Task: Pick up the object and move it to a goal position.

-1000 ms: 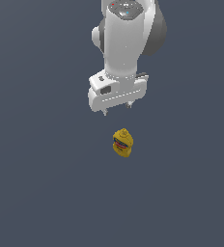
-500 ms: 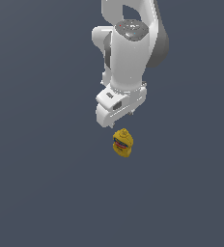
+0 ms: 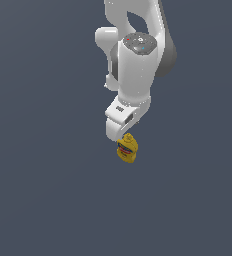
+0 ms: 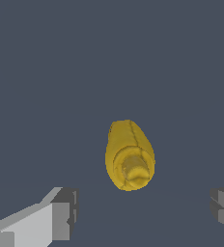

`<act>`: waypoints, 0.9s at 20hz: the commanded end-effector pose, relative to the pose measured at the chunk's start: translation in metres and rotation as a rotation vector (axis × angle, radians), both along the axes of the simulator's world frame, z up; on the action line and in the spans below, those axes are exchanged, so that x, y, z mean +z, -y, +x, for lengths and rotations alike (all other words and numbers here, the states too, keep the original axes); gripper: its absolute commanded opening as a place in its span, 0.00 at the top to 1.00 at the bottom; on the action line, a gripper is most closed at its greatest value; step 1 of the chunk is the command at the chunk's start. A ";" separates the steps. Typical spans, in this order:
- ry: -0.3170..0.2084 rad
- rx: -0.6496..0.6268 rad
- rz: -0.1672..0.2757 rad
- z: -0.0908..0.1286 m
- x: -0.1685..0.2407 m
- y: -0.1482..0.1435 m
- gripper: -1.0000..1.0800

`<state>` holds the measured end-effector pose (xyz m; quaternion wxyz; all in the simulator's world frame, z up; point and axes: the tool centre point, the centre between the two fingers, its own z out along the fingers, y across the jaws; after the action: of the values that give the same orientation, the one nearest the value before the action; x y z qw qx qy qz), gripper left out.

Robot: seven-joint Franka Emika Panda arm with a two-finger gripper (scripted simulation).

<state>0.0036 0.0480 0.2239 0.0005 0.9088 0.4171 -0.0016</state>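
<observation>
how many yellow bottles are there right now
1. The yellow bottle stands on the grey floor just under the open pincer; nothing seems hidden.

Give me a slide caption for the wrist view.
Open hand poised above the upright yellow squeeze bottle, its fingers apart on either side, not touching it.

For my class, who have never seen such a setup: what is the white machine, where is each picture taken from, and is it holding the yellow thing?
These are simulator renders. The white machine is a robot arm; its gripper hangs just above a small yellow squeeze bottle that stands upright on the grey surface. The exterior view looks from off the arm. The wrist view looks down from the arm itself: the bottle's cap shows between two fingers spread wide apart. Nothing is held yet.
</observation>
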 end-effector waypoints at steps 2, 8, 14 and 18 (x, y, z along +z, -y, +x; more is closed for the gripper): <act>0.002 0.027 0.002 0.002 -0.003 -0.002 0.04; 0.002 0.029 0.002 0.002 -0.005 -0.002 0.04; 0.002 0.032 0.002 0.002 -0.025 -0.002 0.04; 0.002 0.033 0.003 0.001 -0.044 -0.002 0.04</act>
<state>0.0049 0.0501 0.1864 -0.0002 0.9019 0.4319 -0.0003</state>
